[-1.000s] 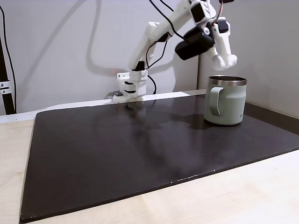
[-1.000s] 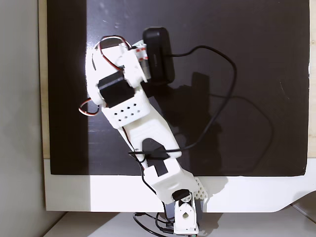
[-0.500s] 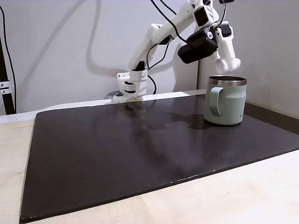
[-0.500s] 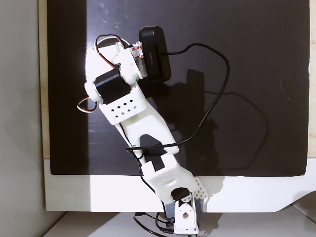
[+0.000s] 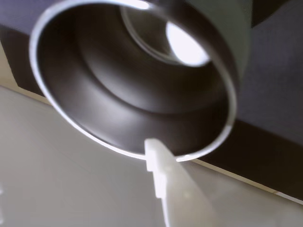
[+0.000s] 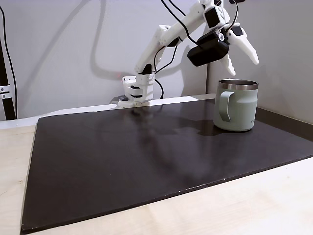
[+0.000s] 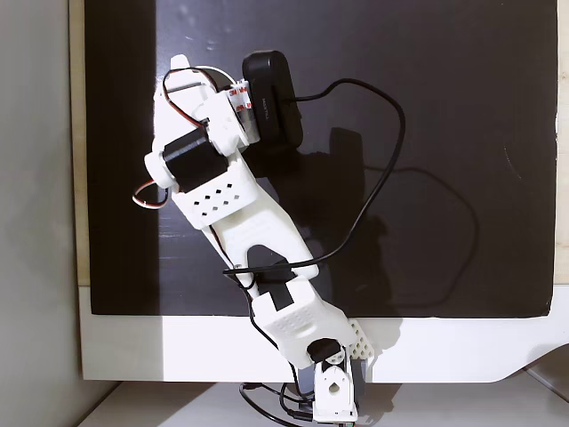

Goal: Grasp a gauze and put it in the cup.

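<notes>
Dark mat [image 6: 122, 156]: spread fingers [image 6: 239, 55] above cup [image 6: 237, 105], perhaps gauze [image 5: 187, 45] inside

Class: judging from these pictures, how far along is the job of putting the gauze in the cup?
Nearly done, it seems. The end effector hangs open above the cup, holding nothing. In the wrist view a white patch lies at the cup's bottom, likely the gauze, though it could be glare on the steel. Left: confirm that and pull the arm away.
</notes>
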Robot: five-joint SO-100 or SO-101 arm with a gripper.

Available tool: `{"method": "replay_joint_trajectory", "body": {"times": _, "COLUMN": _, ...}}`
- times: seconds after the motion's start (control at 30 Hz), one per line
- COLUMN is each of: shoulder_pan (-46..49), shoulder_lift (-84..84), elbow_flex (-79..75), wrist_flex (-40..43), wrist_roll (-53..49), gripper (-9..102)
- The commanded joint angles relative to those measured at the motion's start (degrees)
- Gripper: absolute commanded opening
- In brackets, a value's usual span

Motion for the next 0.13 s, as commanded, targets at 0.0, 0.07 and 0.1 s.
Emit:
{"method": "replay_joint_trajectory", "body": {"times": 0.0, "shoulder_pan": 0.53, "shoulder_lift": 1.05, "elbow_flex": -3.69, "wrist_flex": 0.0, "wrist_roll": -0.79, "gripper": 34}}
{"method": "replay_joint_trajectory", "body": {"times": 0.07, "shoulder_pan": 0.7, "shoulder_lift": 1.05, "elbow_flex": -3.69, "wrist_flex": 0.09, "wrist_roll": -0.79, "gripper": 33}}
{"method": "replay_joint_trajectory", "body": {"times": 0.1, "shoulder_pan": 0.79, "shoulder_lift": 1.05, "elbow_flex": -3.69, "wrist_flex": 0.26, "wrist_roll": -0.79, "gripper": 33}}
